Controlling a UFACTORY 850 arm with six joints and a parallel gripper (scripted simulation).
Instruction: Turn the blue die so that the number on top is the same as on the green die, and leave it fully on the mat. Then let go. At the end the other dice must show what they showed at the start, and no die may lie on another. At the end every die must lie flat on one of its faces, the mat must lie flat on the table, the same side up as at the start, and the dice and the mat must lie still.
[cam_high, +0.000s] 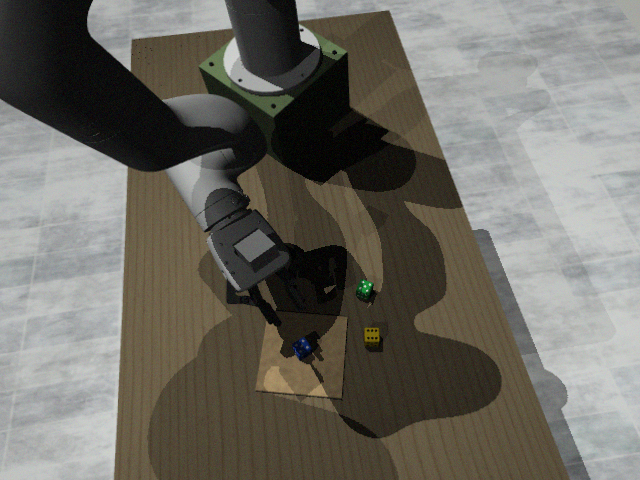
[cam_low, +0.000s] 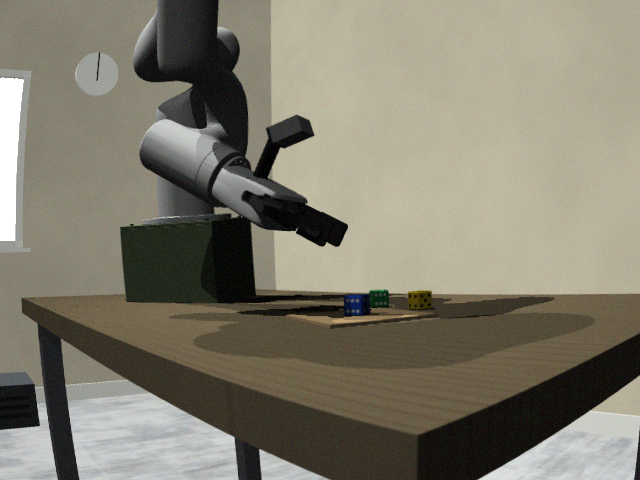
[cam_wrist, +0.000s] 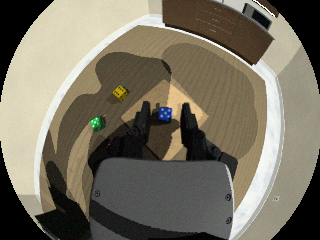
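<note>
Blue die (cam_high: 301, 348) (cam_low: 356, 304) (cam_wrist: 165, 114) on mat (cam_high: 330, 382) (cam_low: 333, 323) (cam_wrist: 192, 111), open end effector (cam_high: 286, 312) (cam_low: 337, 235) (cam_wrist: 165, 110) tilted above

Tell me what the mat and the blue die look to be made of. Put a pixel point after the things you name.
The mat (cam_high: 310, 379) (cam_wrist: 175, 95) looks like thin pale wood or cork, matt, going by its tan, faintly mottled face and crisp edges. The blue die (cam_high: 301, 348) (cam_low: 356, 304) (cam_wrist: 165, 114) looks like hard plastic, judging by its even colour and clean pale pips; its gloss is hard to tell.

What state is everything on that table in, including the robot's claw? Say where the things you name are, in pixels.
Claw (cam_high: 288, 310) (cam_low: 330, 232) (cam_wrist: 166, 106): open, raised, holding nothing
Blue die (cam_high: 301, 348) (cam_low: 356, 304) (cam_wrist: 165, 114): flat on the mat
Green die (cam_high: 364, 289) (cam_low: 378, 298) (cam_wrist: 97, 124): flat, off the mat
Yellow die (cam_high: 371, 336) (cam_low: 419, 300) (cam_wrist: 120, 93): flat, off the mat
Mat (cam_high: 330, 379) (cam_low: 336, 322) (cam_wrist: 192, 112): flat on the table
</note>
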